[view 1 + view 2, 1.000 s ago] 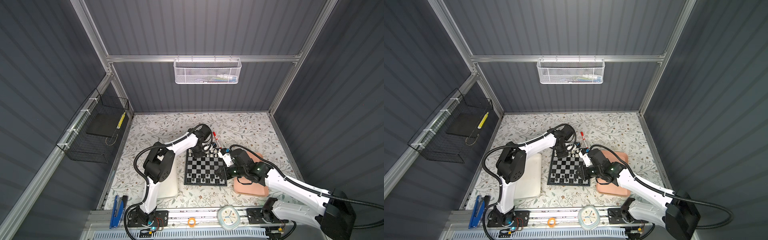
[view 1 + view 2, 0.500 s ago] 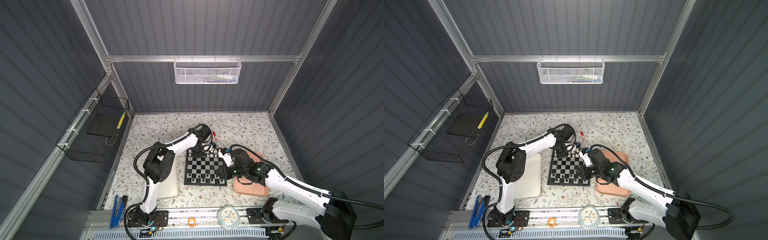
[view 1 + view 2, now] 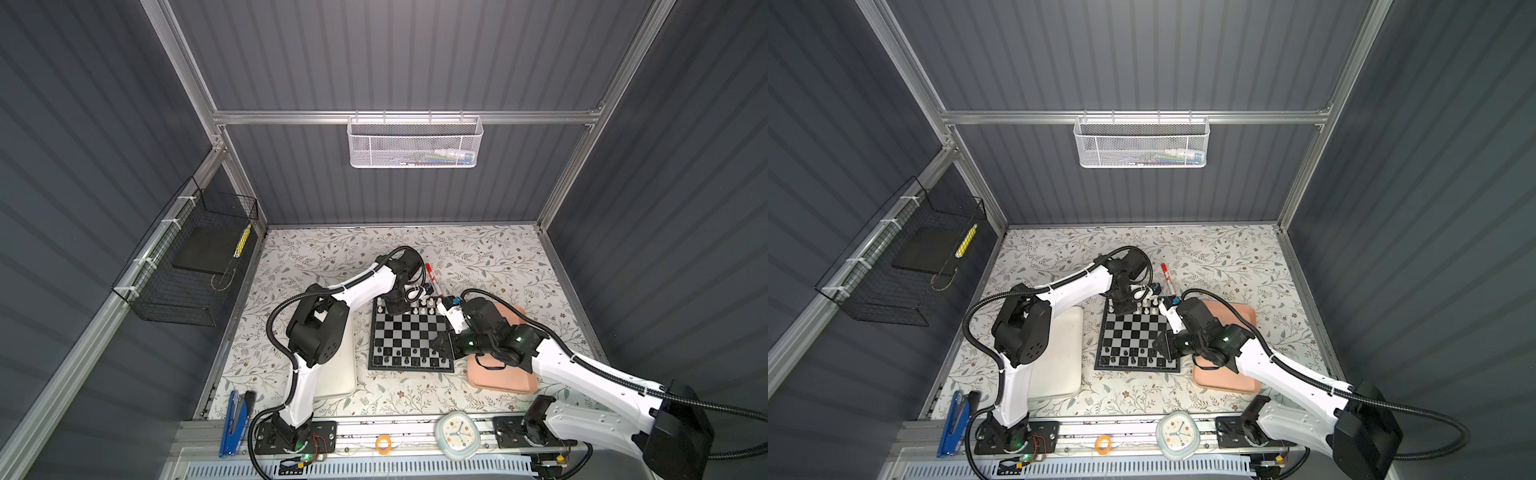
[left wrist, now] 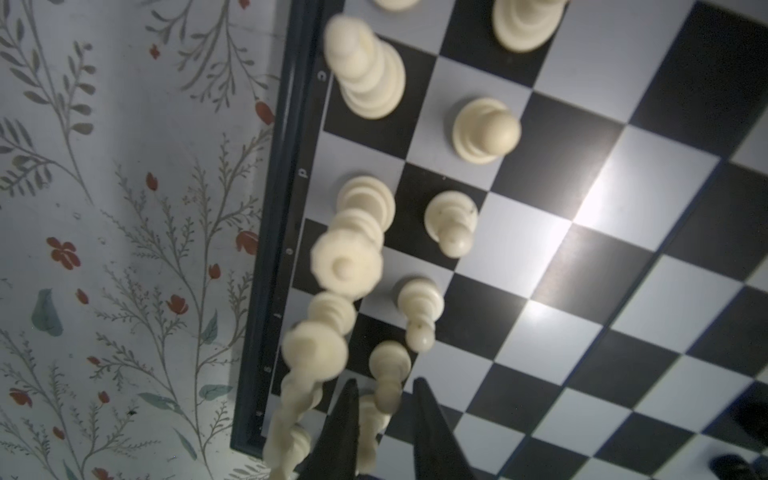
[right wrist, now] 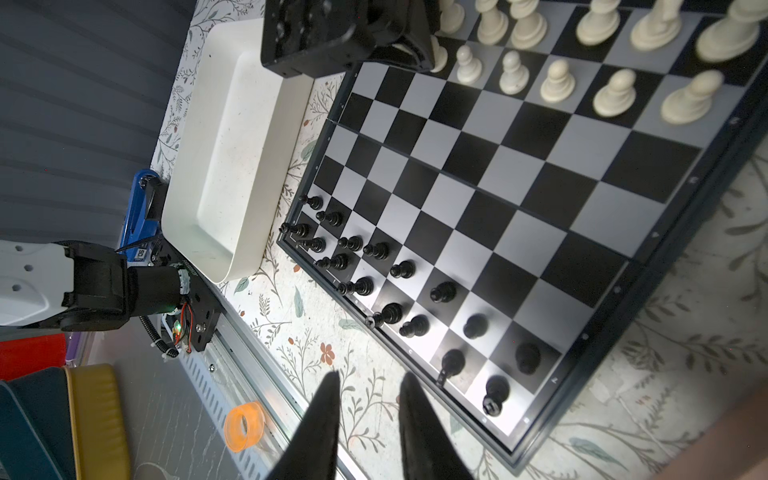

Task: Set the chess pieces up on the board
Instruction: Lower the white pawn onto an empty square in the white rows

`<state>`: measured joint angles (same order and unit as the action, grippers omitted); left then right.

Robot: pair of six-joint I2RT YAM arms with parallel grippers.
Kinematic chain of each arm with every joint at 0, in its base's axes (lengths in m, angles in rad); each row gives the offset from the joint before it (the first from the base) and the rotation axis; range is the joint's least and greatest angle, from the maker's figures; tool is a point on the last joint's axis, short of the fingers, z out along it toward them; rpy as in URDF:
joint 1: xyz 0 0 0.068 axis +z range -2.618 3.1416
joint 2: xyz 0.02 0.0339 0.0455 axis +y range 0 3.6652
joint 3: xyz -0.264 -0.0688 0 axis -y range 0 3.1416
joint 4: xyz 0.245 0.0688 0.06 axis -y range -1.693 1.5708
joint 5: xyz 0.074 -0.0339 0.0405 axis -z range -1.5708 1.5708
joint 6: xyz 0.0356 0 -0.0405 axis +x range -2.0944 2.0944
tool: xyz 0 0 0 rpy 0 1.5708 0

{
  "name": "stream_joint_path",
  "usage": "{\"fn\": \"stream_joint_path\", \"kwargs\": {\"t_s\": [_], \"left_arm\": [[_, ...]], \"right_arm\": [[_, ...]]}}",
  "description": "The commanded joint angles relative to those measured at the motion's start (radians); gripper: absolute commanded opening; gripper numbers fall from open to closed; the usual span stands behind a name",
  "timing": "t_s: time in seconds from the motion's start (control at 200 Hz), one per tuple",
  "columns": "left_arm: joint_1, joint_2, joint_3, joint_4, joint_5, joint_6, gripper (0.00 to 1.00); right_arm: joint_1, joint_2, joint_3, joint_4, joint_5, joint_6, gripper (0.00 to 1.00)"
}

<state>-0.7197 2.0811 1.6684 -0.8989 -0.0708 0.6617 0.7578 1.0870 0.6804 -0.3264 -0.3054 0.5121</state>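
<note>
Floral bench (image 3: 478, 257), board (image 3: 409, 332) centred, setup looks nearly done.
Black chess pieces (image 5: 357, 286), sixteen, fill the two near ranks. White chess pieces (image 5: 559, 81) fill the far ranks: twelve visible, rest hidden behind left gripper (image 4: 385, 384). It straddles a white pawn (image 4: 370, 428) at the far-left corner, probably seating it; pinched or let go, cannot tell. Right gripper (image 5: 368, 382) parted, empty, off the near-right corner, likely keeping clear.

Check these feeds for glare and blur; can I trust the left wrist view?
Left wrist view: the cream pieces nearest the left claw smear out of focus, and hot glare washes out squares of the board. Right wrist view: the black pieces are sharp, only mild sheen. Both top views: evenly lit, but pieces are tiny.
</note>
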Motion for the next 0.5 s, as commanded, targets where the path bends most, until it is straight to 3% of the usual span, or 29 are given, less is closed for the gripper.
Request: {"fn": "stream_joint_path", "kwargs": {"t_s": [0.0,0.495], "left_arm": [[-0.007,-0.04,0.026,-0.038,0.013,0.003,0.25],[-0.007,-0.057,0.021,-0.067,0.02,0.008,0.28]], "right_arm": [[-0.007,-0.019,0.015,-0.027,0.006,-0.014,0.28],[-0.033,-0.049,0.028,-0.04,-0.02,-0.025,0.29]]}}
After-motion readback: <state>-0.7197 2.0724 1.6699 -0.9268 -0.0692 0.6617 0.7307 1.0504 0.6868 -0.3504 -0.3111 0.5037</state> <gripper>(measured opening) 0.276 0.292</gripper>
